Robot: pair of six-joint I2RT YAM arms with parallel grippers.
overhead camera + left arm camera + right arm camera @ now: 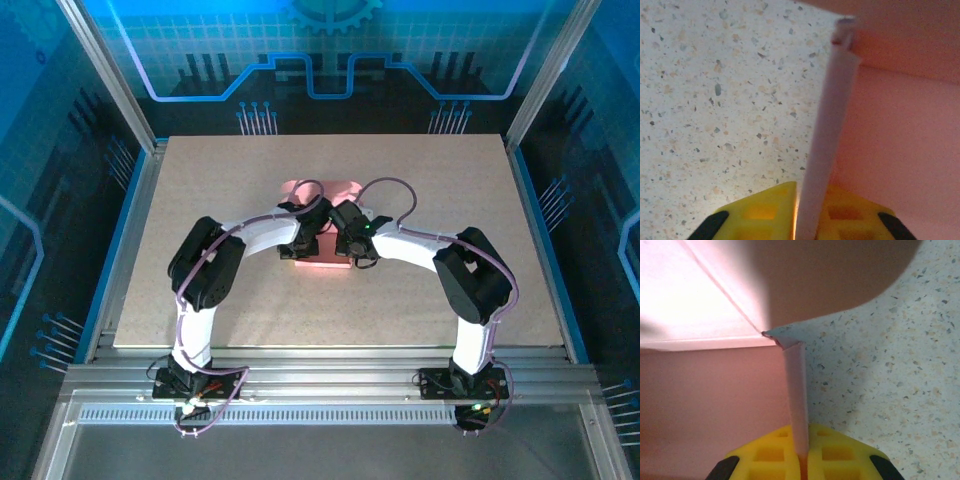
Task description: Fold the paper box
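From above I see the box (338, 189) at the centre of the table (180, 180), with the 2 arms meeting over it. My left gripper (810, 194) is opening around the box's raised left wall (830, 125), which runs edge-on up the middle of the left wrist frame, with pink card to its right and table to its left. My right gripper (801, 434) is pinched tight on the right wall (796, 390), which rises from bottom centre of the right wrist frame, with pink at left and table at right.
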